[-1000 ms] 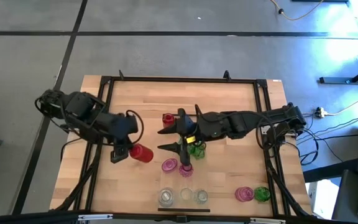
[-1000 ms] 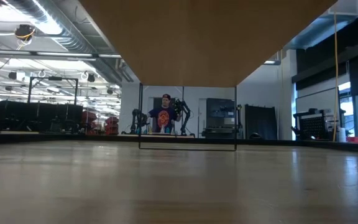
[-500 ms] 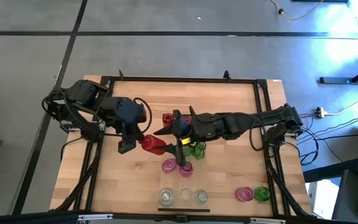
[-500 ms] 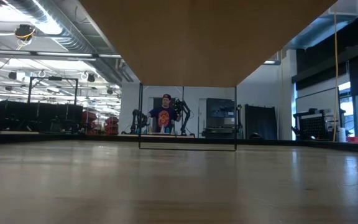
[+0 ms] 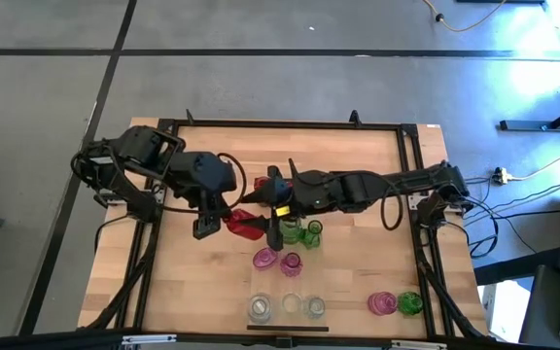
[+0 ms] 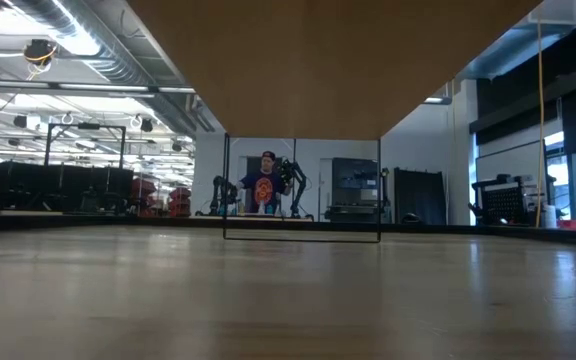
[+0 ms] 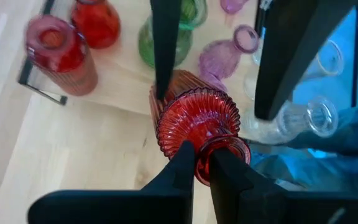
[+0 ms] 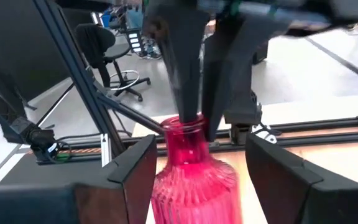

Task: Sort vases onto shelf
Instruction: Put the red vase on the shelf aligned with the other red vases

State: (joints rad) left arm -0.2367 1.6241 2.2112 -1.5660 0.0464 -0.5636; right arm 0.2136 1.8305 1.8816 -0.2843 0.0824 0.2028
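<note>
My left gripper (image 7: 202,163) pinches the red vase (image 7: 194,118) by its neck, presenting its belly between my right gripper's (image 8: 201,171) spread fingers.

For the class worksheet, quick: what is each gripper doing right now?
Left gripper: shut on the neck of the red vase.
Right gripper: open, its fingers either side of the same red vase's body, not yet closed on it.

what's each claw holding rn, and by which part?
Left claw pinches the red vase by its neck rim. Right claw is open around that vase's belly, not gripping.
</note>
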